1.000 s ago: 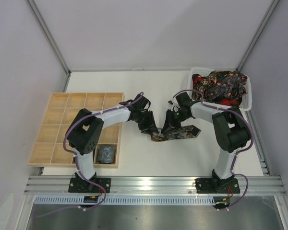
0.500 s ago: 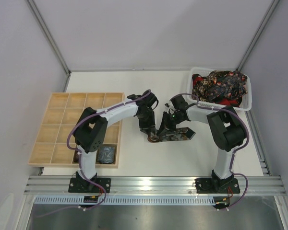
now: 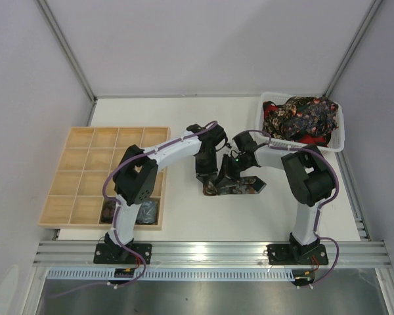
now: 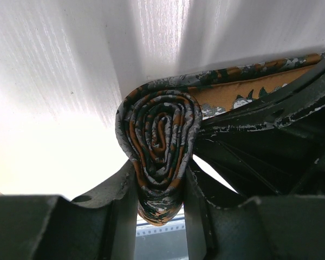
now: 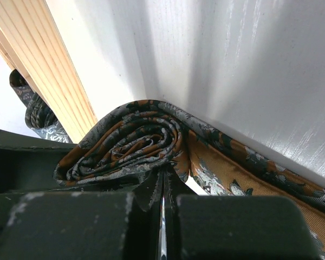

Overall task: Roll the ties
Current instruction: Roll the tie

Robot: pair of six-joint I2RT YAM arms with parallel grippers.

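At the left of the table [image 3: 184,210] sits a pale wooden grid tray [image 3: 92,141], with small dark rolled ties [image 3: 144,211] in its near compartments. Just right of it, around the table's middle, the left tool [image 4: 160,187] is closed narrowly on the coiled end [image 4: 160,135] of a long brown, green and orange patterned necktie [image 3: 240,188]. One finger presses on each side of the spiral, which stands on edge. The unrolled tail lies flat on the table and runs off to the right. The right tool [image 5: 162,187] meets the coil from the right, its fingers drawn together to a thin slit just under the roll; whether they nip any cloth I cannot tell. The fabric looks light, soft and rather slippery, so the coil would likely spring loose if released. The best hold is probably squeezing across the spiral, close to its centre. At the far right, a white plastic mesh basket [image 3: 342,131] holds a heap of unrolled ties [image 3: 302,115].
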